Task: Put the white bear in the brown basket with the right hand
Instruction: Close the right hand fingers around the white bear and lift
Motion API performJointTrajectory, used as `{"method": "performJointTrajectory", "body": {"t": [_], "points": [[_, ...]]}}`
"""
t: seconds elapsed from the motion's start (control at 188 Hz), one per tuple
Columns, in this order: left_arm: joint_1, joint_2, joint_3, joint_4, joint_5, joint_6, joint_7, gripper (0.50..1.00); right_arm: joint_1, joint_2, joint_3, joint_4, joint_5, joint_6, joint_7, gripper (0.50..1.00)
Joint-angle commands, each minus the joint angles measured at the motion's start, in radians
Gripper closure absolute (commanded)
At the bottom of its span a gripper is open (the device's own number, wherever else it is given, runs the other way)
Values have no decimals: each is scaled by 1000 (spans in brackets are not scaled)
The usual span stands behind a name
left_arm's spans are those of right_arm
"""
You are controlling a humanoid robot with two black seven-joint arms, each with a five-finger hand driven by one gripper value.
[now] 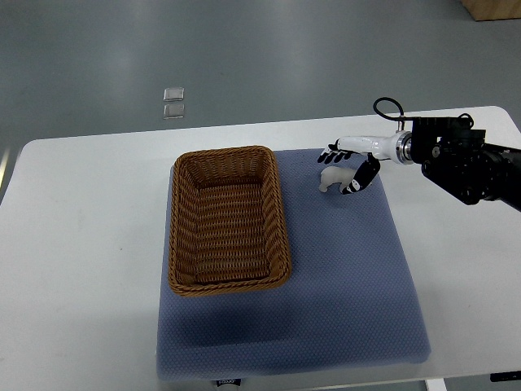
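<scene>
The right hand point(348, 168), reaching in from the right edge, is seen with its fingers spread around the small white toy bear point(331, 178), which stands on the blue mat point(342, 277) covering the white desk point(81, 244). The brown woven wicker basket point(228, 218) is set well to the bear's left, empty.

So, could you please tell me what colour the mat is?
The mat is blue-grey, in the top view.
</scene>
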Motion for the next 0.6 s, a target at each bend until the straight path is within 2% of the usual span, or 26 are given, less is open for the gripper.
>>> {"method": "performJointTrajectory", "body": {"t": [0.0, 0.432, 0.491, 0.592], "points": [[0, 0, 0, 0, 0, 0, 0, 500, 0, 0, -16, -1, 0, -2, 1, 734], [0, 0, 0, 0, 0, 0, 0, 500, 6, -2, -16, 2, 1, 0, 4, 781], [0, 0, 0, 0, 0, 0, 0, 500, 13, 0, -16, 2, 1, 0, 5, 824], [0, 0, 0, 0, 0, 0, 0, 500, 13, 0, -16, 2, 1, 1, 8, 854]]}}
